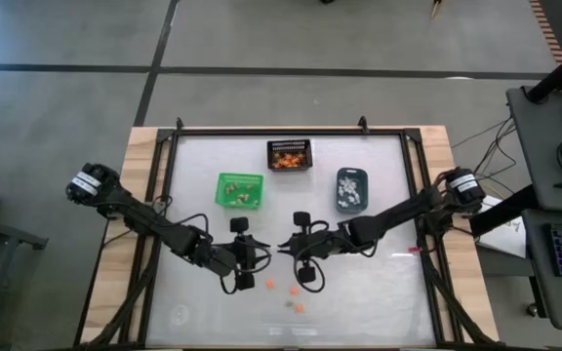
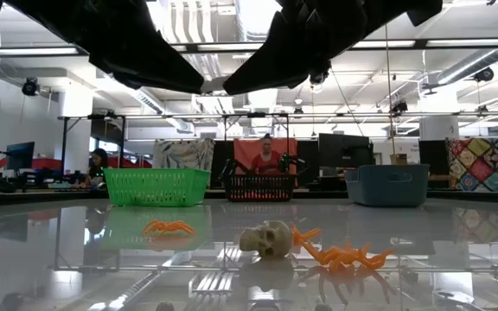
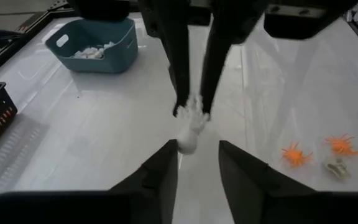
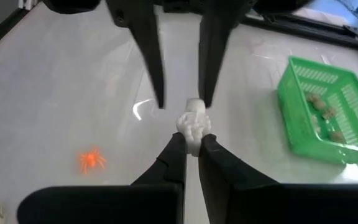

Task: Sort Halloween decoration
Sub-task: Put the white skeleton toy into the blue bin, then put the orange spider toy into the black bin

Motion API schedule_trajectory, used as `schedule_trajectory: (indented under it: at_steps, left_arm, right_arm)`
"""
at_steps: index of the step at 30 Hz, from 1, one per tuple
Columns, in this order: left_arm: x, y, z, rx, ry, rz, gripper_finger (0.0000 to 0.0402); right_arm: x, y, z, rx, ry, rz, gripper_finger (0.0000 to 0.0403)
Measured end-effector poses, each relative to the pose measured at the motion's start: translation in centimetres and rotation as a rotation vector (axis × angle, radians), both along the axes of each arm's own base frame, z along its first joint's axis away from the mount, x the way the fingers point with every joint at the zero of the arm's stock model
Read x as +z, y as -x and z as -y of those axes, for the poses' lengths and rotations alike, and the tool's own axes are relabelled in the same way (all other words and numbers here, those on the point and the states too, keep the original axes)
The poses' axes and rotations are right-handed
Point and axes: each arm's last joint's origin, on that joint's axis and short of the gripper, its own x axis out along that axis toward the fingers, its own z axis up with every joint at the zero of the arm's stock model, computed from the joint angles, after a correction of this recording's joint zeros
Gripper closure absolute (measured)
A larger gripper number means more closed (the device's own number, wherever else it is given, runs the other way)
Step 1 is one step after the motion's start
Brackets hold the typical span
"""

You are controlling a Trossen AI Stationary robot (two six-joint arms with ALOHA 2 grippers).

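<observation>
A small white bony trinket [image 4: 193, 123] is up in the air between my two grippers, which face each other over the table's middle. My right gripper [image 4: 191, 142] is shut on it. My left gripper [image 3: 197, 149] is open, one finger on each side of the trinket's other end [image 3: 188, 138]; I cannot tell whether they touch it. Three orange spiders [image 1: 268, 284] [image 1: 299, 307] and a tan skull [image 2: 266, 238] lie on the table nearer its near edge. In the high view the grippers [image 1: 264, 250] [image 1: 283, 248] hide the trinket. My right gripper pinches the white trinket by one end [image 4: 194, 134] between its two fingers, coming level from the table's right. The trinket sticks out past the fingertips toward my left gripper, lifted clear of the table.
Toward the far edge stand a green bin [image 1: 239, 189] with tan pieces, a black mesh bin [image 1: 289, 155] with orange pieces and a blue-grey bin [image 1: 351, 189] with white pieces. A raised frame [image 1: 291, 130] runs round the table. People sit in the room beyond.
</observation>
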Motion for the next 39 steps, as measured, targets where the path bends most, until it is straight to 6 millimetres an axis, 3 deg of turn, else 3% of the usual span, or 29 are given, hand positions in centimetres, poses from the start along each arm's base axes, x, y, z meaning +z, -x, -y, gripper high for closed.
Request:
schedule_trajectory:
  at_steps: [7, 13, 18, 22, 28, 39]
  left_arm:
    - [-0.6, 0.4, -0.2, 0.008, -0.014, -0.071, 0.0267]
    - [-0.7, 0.5, -0.3, 0.024, -0.018, -0.086, 0.0265]
    - [-0.7, 0.6, -0.3, 0.025, -0.020, -0.088, 0.0265]
    - [-0.7, 0.6, -0.4, 0.025, -0.022, -0.090, 0.0265]
    - [-0.7, 0.6, -0.4, 0.024, -0.025, -0.092, 0.0265]
    - [-1.0, 0.6, -0.4, 0.023, -0.031, -0.104, 0.0265]
  right_arm:
    - [0.3, 1.2, 2.9, -0.161, 0.024, -0.144, 0.0385]
    - [0.7, 4.2, 8.3, -0.592, 0.084, -0.344, 0.0385]
    - [0.9, 7.9, 13.4, -0.995, -0.044, -0.520, 0.0385]
    - [0.6, 9.7, 15.9, -1.160, -0.150, -0.626, 0.0385]
    - [0.2, 9.9, 17.3, -1.171, -0.224, -0.656, 0.0375]
    - [0.2, 9.9, 17.4, -1.168, -0.228, -0.654, 0.0286]
